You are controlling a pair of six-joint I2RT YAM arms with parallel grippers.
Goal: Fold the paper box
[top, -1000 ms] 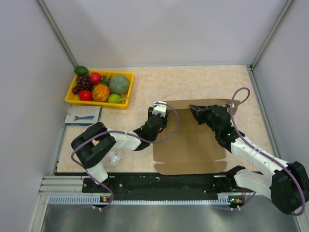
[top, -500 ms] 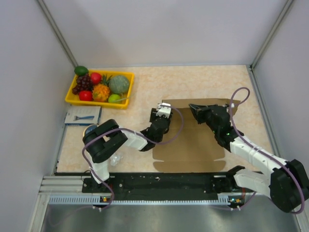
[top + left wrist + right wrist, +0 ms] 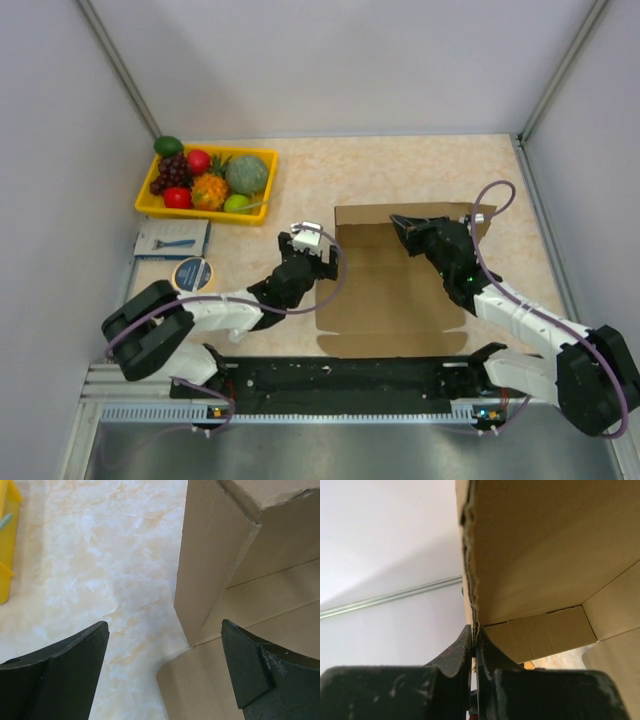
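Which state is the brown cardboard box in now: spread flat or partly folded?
Partly folded. The cardboard box has its far wall and a side flap standing up; the right gripper pinches the far wall, and the near panel lies flat.

Matt brown cardboard paper box, smooth marble-patterned table

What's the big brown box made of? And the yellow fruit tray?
The plain brown box looks like matte cardboard: its cut edge is rough and fibrous in the right wrist view, and panels fold along creases. The yellow fruit tray is probably smooth moulded plastic, judging by its bright, even colour; too small to be sure.
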